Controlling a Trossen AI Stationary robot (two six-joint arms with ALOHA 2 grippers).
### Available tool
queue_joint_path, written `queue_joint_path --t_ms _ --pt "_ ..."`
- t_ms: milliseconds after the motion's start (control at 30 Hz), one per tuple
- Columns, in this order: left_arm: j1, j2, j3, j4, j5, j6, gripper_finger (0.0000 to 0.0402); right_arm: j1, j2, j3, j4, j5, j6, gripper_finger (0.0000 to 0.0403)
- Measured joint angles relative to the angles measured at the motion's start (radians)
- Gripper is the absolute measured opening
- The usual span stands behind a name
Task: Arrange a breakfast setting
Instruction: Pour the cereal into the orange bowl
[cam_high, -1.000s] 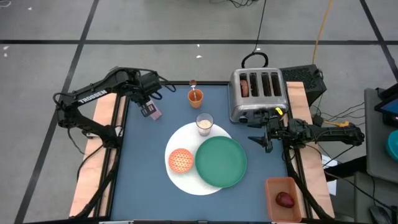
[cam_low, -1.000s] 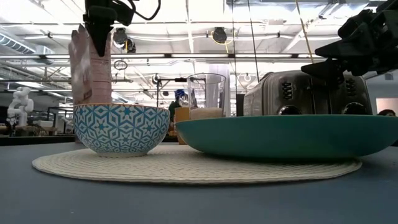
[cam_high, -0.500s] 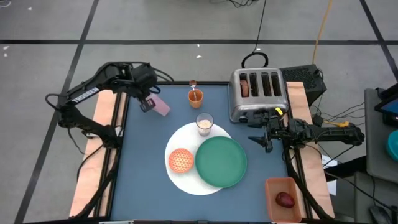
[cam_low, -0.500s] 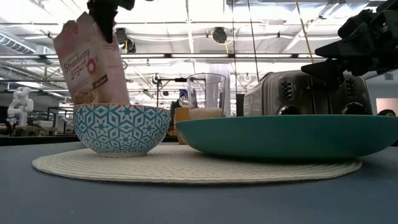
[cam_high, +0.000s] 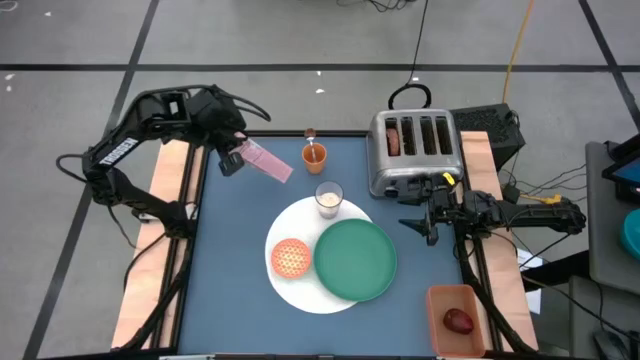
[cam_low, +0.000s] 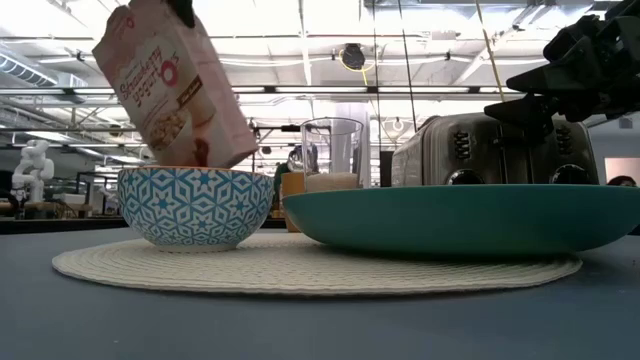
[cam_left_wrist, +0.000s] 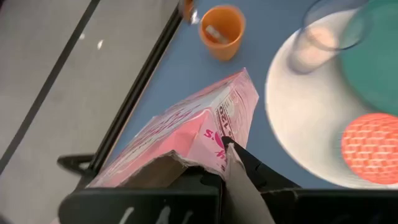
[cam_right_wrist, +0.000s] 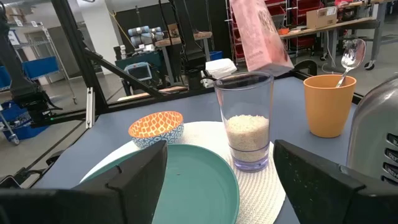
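My left gripper (cam_high: 230, 160) is shut on the pink cereal box (cam_high: 268, 163), held in the air over the table's far left part. In the low view the box (cam_low: 170, 85) slants above the patterned bowl (cam_low: 195, 205). The bowl (cam_high: 291, 257) and green plate (cam_high: 356, 260) rest on the large white placemat (cam_high: 300, 225), with the glass of pale grains on its far rim. The orange cup (cam_high: 314, 155) holds a spoon (cam_right_wrist: 348, 59). My right gripper (cam_high: 425, 222) waits open beside the toaster, touching nothing. My left gripper pinches the cereal box at its opened top end (cam_left_wrist: 211, 155) between its two fingers; one dark finger (cam_left_wrist: 245, 168) lies on the box's narrow side. The fingers slant down from the far left. The box hangs clear of the table, tilted, its bottom end (cam_high: 285, 172) toward the orange cup.
A silver toaster (cam_high: 415, 152) stands at the far right, with something brown in one slot. A tan bin (cam_high: 447, 300) at the near right corner holds a dark-red fruit (cam_high: 458, 321). Bare blue table (cam_high: 230, 280) lies at the near left.
My left gripper has risen and drawn back toward the table's far left corner, tipping upward, still shut. The cereal box has been lifted clear of the table and tilted from upright, its bottom end swinging out toward the orange cup.
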Motion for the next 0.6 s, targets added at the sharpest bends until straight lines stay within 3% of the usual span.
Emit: queue_joint_path --t_ms 600 --pt "-0.172 0.0 0.14 0.0 0.021 -0.005 0.0 0.0 0.0 0.0 0.003 0.0 0.0 0.0286"
